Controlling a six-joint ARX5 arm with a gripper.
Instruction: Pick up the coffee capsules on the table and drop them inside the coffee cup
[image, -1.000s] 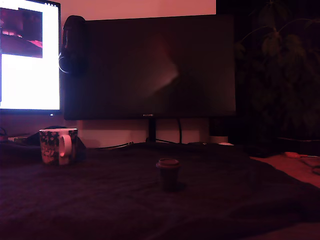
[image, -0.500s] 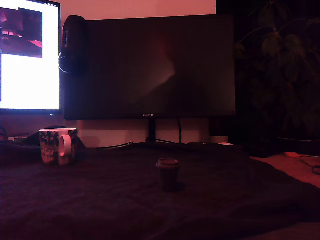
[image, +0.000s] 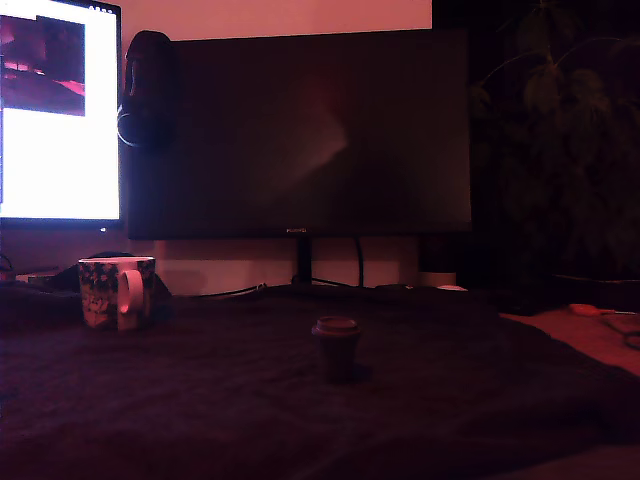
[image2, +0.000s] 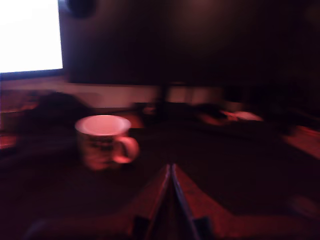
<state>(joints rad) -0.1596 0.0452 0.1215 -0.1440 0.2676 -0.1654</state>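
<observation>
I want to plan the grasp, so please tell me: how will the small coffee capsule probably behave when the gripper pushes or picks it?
The coffee capsule stands upright alone on the wrinkled cloth, wide rim up and narrower base down, so a side push may tip it. Its round tapered body would probably roll in a curve. It looks small beside the coffee cup, likely light.

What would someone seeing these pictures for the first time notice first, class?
Probably the bright white screen at the exterior view's left, glowing in a dim reddish room. Below it the patterned mug stands on the dark cloth, and the small capsule sits alone near the middle. In the wrist view the gripper looks shut.
</observation>
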